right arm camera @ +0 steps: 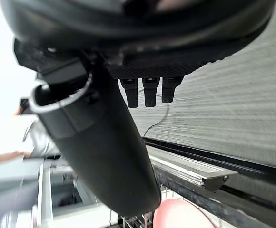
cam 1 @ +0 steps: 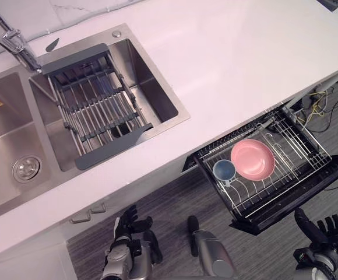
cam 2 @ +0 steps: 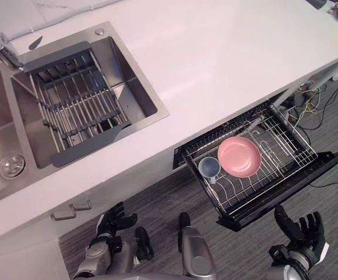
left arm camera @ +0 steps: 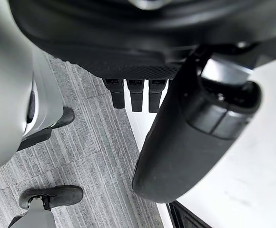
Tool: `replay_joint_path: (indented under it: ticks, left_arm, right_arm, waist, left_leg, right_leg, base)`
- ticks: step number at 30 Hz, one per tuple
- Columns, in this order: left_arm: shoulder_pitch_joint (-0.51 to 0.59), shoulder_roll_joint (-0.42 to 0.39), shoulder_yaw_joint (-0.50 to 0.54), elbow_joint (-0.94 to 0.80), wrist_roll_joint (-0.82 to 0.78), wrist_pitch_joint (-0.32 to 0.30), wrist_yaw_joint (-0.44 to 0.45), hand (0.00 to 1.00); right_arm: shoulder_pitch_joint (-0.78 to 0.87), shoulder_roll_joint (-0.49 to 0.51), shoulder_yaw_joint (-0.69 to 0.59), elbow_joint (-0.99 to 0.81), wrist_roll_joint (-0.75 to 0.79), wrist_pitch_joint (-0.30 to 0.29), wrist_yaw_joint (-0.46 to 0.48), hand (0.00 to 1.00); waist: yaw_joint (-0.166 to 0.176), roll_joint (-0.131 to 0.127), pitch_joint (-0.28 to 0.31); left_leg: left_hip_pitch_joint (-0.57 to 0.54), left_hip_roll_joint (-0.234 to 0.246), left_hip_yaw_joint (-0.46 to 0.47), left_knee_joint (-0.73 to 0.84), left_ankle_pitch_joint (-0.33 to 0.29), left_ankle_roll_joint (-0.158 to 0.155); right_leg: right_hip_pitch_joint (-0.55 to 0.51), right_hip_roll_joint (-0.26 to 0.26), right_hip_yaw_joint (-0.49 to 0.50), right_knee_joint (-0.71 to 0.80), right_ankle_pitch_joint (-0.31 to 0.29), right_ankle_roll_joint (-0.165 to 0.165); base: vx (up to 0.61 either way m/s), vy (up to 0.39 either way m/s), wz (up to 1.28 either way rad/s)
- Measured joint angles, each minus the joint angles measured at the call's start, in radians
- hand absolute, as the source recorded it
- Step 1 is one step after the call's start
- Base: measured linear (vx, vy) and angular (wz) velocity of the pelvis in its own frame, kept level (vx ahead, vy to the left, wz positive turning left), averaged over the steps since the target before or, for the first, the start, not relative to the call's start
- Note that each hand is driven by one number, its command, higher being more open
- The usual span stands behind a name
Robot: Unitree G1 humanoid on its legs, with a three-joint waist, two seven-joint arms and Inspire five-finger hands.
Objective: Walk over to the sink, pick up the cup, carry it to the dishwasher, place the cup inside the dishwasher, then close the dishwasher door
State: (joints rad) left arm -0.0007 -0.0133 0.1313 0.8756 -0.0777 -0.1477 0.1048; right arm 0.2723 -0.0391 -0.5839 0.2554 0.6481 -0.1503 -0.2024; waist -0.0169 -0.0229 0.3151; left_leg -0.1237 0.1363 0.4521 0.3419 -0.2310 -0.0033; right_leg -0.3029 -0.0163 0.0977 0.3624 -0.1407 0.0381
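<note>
Since the cup (cam 1: 224,170) sits in the rack (cam 1: 300,143), we judge only closing remains. Our left hand (cam 1: 128,224) and right hand (cam 1: 323,236) hang open and empty; next we push the door (cam 1: 291,204) in.

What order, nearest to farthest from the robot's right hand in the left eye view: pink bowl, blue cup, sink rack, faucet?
From the right hand:
1. pink bowl, in the dishwasher drawer
2. blue cup, just left of it
3. sink rack, across the sink
4. faucet, far left corner
</note>
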Motion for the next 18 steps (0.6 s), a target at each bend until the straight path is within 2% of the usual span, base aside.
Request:
replay_joint_path:
  ticks: [5,12,15,18]
  left_arm:
    - [0.0,-0.001,-0.001,-0.002,0.0,0.0,-0.006,0.9]
    - [0.0,0.0,-0.004,-0.008,0.0,0.0,-0.019,0.9]
    - [-0.001,0.001,-0.012,-0.013,0.001,0.0,-0.021,0.9]
    - [-0.001,0.004,-0.021,-0.015,0.001,0.0,-0.025,0.9]
  right_arm:
    - [-0.034,-0.01,0.034,0.011,0.095,-0.012,0.043,0.9]
    - [-0.099,-0.064,0.165,0.001,0.156,-0.027,0.064,0.9]
    - [-0.103,-0.079,0.198,-0.015,0.157,-0.032,0.067,0.9]
    - [-0.1,-0.079,0.215,-0.029,0.158,-0.033,0.067,0.9]
  waist:
    - [-0.001,0.001,0.001]
    - [0.002,0.011,0.011]
    - [0.002,0.019,0.024]
    - [0.002,0.023,0.026]
  left_leg:
    - [-0.002,0.015,0.022,0.022,-0.011,-0.01]
    - [-0.003,0.027,0.049,0.033,-0.015,-0.014]
    - [-0.003,0.031,0.05,0.037,-0.015,-0.014]
    - [-0.003,0.03,0.031,0.037,-0.015,-0.014]
  right_leg:
    - [-0.017,0.015,0.017,0.023,-0.01,-0.005]
    - [-0.034,0.03,0.04,0.031,-0.012,-0.008]
    - [-0.034,0.029,0.033,0.033,-0.012,-0.008]
    - [-0.029,0.015,-0.02,0.039,-0.011,-0.009]
  base:
    - [0.01,-0.025,-0.16]
    - [0.01,-0.013,-0.14]
    - [0.01,-0.012,-0.06]
    - [0.0,-0.021,0.05]
